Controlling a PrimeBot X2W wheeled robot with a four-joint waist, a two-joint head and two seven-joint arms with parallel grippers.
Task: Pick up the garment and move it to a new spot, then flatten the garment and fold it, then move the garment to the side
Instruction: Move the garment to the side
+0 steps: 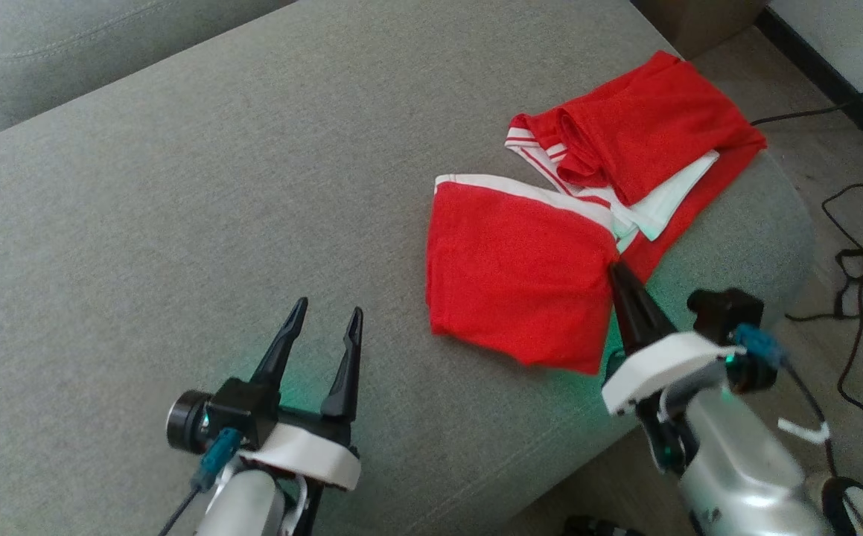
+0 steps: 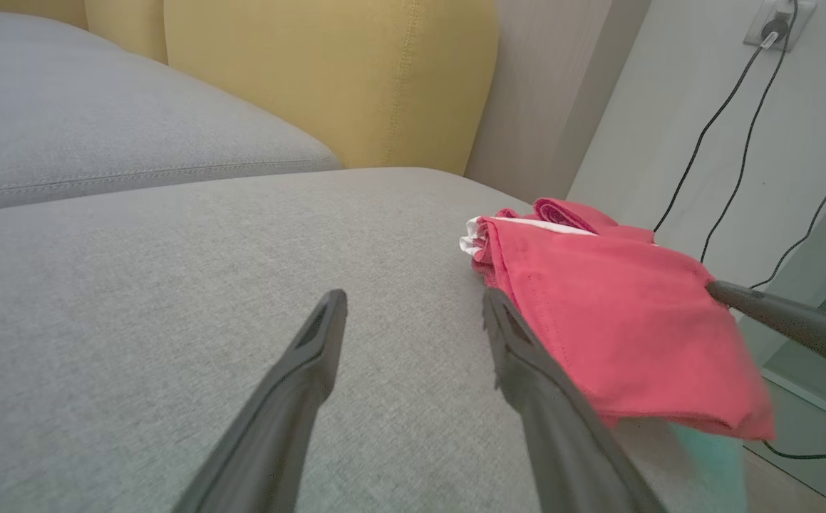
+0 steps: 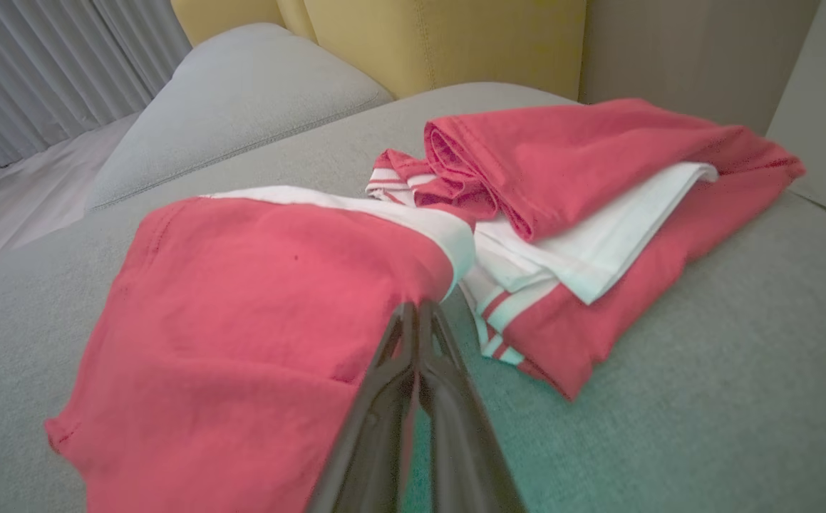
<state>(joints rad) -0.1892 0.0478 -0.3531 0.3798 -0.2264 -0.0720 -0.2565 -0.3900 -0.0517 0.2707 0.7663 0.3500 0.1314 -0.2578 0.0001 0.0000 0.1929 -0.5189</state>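
Underneath everything, a broad grey woven-fabric sofa seat, with a second grey cushion beyond its far-left corner and upright mustard-yellow back cushions behind.

On the seat's right-hand part, close to its rounded edge, a red jersey garment with white bands and thin stripes. Loosely folded in two lumps. Nearer, a flat red panel edged in white. Farther, a rolled red layer over a white one, touching the first. Near panel tented upward along its right edge, toward the pinch.

Gripped there by the right gripper, its two long dark fingers pressed together on red cloth just below the white band. Clearest along that gripper's own fingers, with cloth caught between the tips.

To the left, well apart from the pinch, the left gripper. Fingers spread, nothing between them, over bare grey upholstery. From the left wrist, its right finger just beside the garment's near-left corner. No contact there.

On the floor to the right of the sofa, thin black cables. Two more up the pale wall, one plugged into a white wall socket.
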